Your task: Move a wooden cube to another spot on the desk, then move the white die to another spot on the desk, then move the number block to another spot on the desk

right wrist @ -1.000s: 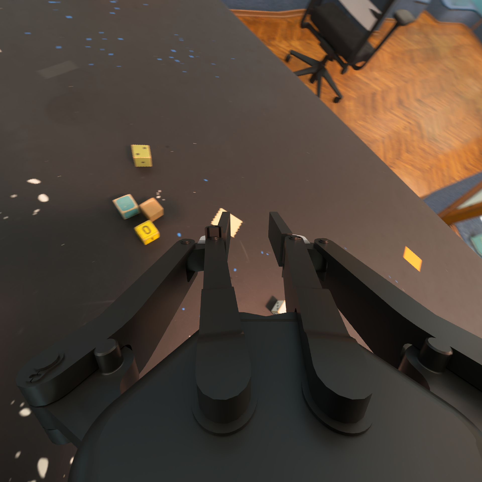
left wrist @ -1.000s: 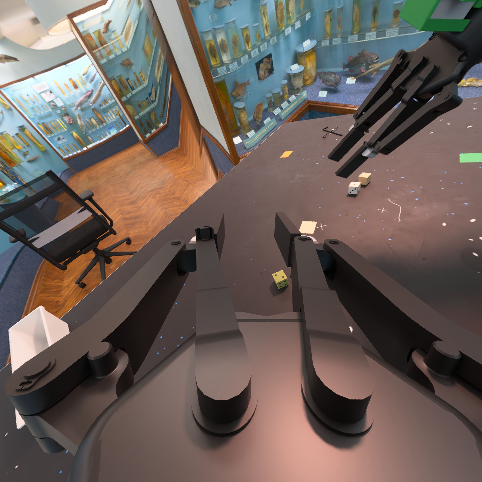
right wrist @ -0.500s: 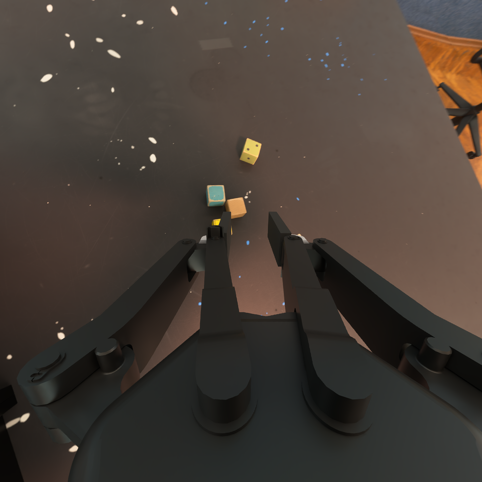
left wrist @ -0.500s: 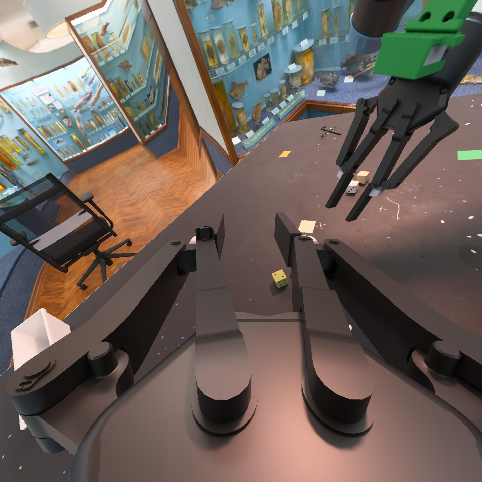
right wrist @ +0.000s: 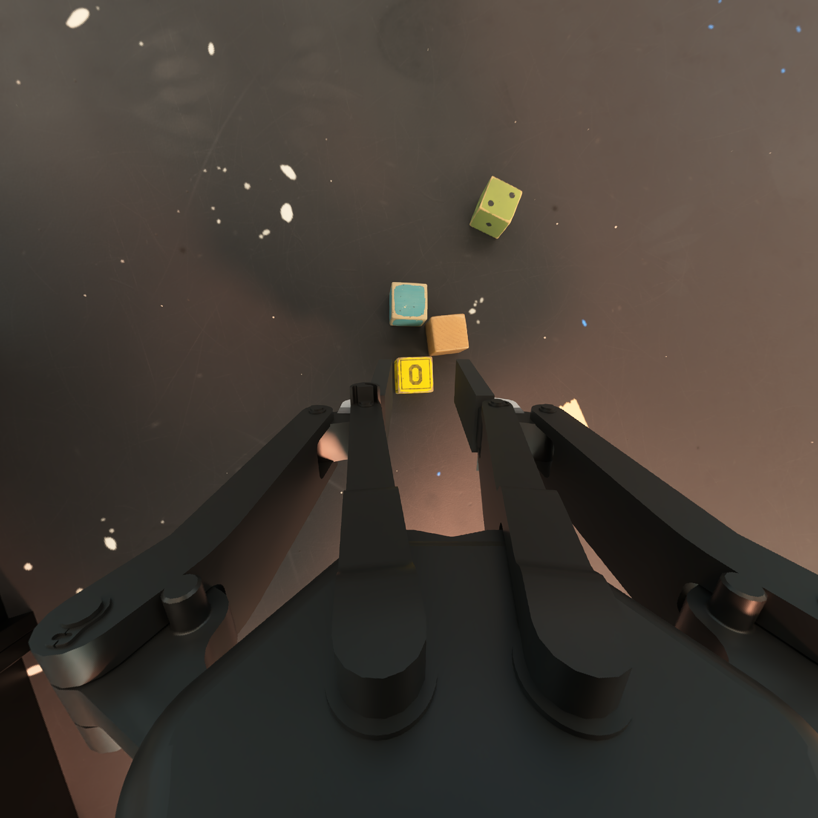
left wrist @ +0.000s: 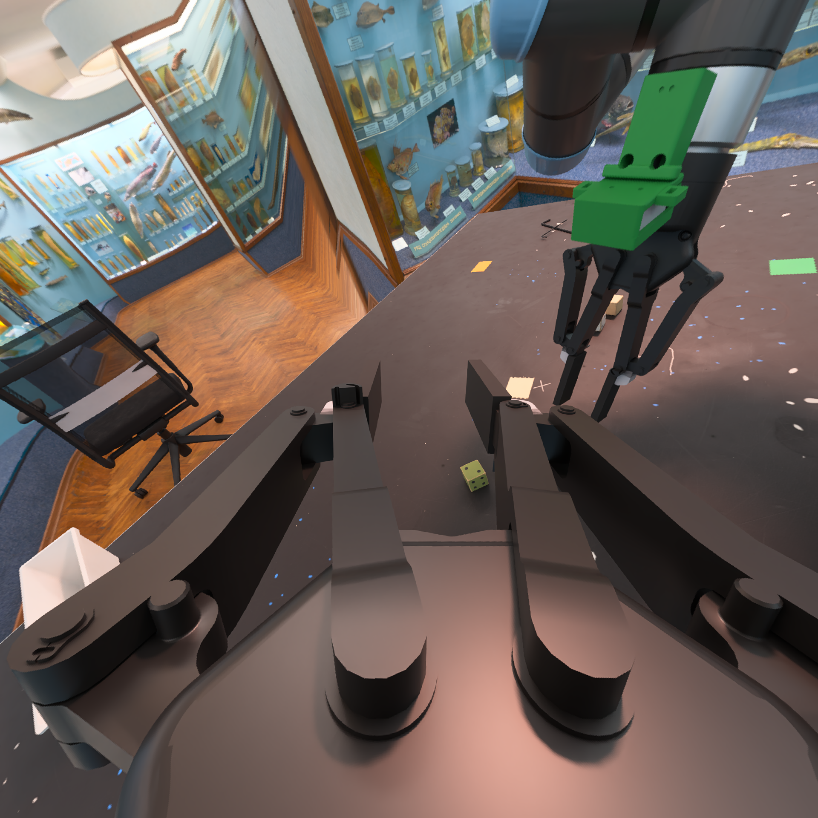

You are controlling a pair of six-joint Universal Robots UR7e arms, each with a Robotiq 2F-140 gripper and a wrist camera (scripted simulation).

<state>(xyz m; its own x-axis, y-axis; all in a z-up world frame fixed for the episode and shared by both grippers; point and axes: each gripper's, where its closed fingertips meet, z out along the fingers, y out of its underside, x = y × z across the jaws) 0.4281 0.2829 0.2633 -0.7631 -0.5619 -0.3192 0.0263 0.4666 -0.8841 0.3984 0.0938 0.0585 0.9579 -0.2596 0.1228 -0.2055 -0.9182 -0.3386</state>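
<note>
Wooden cube [right wrist: 447, 334] sits on the dark tabletop [right wrist: 177, 354], just beside a teal block [right wrist: 408, 304] and the yellow number block [right wrist: 413, 375]. The right claw [right wrist: 422, 376] hangs above this group with its fingers apart and nothing between them. The left claw [left wrist: 422, 389] is also apart and empty, over a green-yellow die [left wrist: 474, 476]. The white die is mostly hidden behind the right arm. I judge that the wooden cube and the white die are already moved; only the number block remains.
</note>
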